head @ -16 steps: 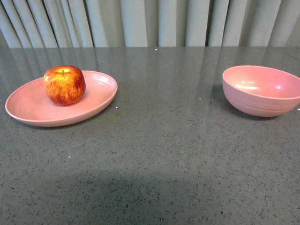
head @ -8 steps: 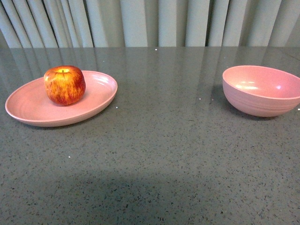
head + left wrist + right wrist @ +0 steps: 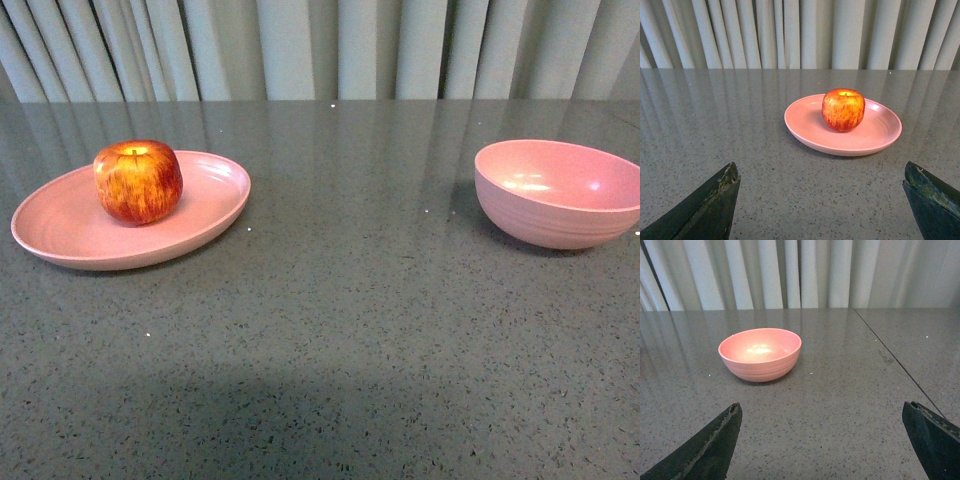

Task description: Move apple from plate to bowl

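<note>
A grey speckled tabletop point(image 3: 340, 330) filled most of the room in front of the robot, and its glossy surface mirrored the pale pleated curtain point(image 3: 300, 50) that hung behind the far edge. In the right wrist view a thin dark seam point(image 3: 895, 360) ran across the tabletop, on one side of the bowl and well apart from it.

The plate point(image 3: 60, 225) lay flat on the left part of the tabletop, wide, shallow and pale pink. The bowl point(image 3: 560, 215) stood upright on the right part, well apart from the plate, with bare tabletop between them. It was deeper and narrower than the plate, with faint ridges on its outer wall, and there was nothing inside it.

The apple point(image 3: 138, 180) sat on the plate, near its middle, upright with the yellowish dimple on top. Its skin was red with yellow streaks. Nothing touched it.

The left pincer point(image 3: 821, 172) was spread wide and held nothing. Its dark fingers point(image 3: 715, 205) showed only at the lower corners of its wrist view, with the plate and apple further off between them. The right pincer point(image 3: 821, 410) was spread wide in the same way and also gripped nothing; the bowl stood further off, nearer to one of its fingers point(image 3: 710, 445) than to the other. Neither pincer appeared in the front view.
</note>
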`<state>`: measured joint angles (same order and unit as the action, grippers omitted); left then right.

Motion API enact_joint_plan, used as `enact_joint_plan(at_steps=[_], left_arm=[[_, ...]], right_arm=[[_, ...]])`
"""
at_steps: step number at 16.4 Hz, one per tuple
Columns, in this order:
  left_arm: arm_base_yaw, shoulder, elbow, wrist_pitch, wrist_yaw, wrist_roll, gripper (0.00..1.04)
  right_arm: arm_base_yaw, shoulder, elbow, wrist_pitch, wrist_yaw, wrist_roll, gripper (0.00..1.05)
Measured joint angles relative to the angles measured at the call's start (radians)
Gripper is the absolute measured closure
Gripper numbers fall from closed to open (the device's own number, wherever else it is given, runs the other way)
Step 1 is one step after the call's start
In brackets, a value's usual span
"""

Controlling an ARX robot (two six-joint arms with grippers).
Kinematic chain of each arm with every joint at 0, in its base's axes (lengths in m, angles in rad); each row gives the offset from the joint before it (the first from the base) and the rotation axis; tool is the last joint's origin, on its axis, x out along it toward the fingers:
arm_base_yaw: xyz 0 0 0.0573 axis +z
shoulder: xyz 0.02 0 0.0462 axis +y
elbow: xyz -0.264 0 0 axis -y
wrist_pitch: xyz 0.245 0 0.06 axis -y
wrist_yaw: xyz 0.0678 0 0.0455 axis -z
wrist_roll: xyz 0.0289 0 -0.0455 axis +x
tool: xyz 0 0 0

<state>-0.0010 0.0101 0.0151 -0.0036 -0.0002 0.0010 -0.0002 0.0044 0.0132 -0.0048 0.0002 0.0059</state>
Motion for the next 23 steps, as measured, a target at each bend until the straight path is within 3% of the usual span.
enact_joint_plan(at_steps=[3, 4, 5, 9, 11, 13, 19, 23], left_arm=[[0.000, 0.000, 0.000, 0.000, 0.000, 0.000, 0.07], [0.000, 0.000, 0.000, 0.000, 0.000, 0.000, 0.07], [0.000, 0.000, 0.000, 0.000, 0.000, 0.000, 0.07], [0.000, 0.000, 0.000, 0.000, 0.000, 0.000, 0.07], [0.000, 0.000, 0.000, 0.000, 0.000, 0.000, 0.07], [0.000, 0.000, 0.000, 0.000, 0.000, 0.000, 0.07], [0.000, 0.000, 0.000, 0.000, 0.000, 0.000, 0.07], [0.000, 0.000, 0.000, 0.000, 0.000, 0.000, 0.07]], right_arm=[[0.000, 0.004, 0.004, -0.027, 0.000, 0.007, 0.07], [0.013, 0.075, 0.048, -0.148, 0.012, 0.055, 0.07], [0.019, 0.160, 0.071, -0.148, 0.020, 0.089, 0.07], [-0.079, 0.406, 0.190, 0.115, -0.051, 0.097, 0.07], [-0.093, 0.670, 0.312, 0.299, -0.079, 0.069, 0.07], [-0.085, 0.932, 0.499, 0.377, -0.091, 0.047, 0.07], [0.001, 1.570, 1.049, 0.087, -0.082, 0.000, 0.07], [0.026, 1.742, 1.160, -0.074, -0.038, -0.009, 0.07]])
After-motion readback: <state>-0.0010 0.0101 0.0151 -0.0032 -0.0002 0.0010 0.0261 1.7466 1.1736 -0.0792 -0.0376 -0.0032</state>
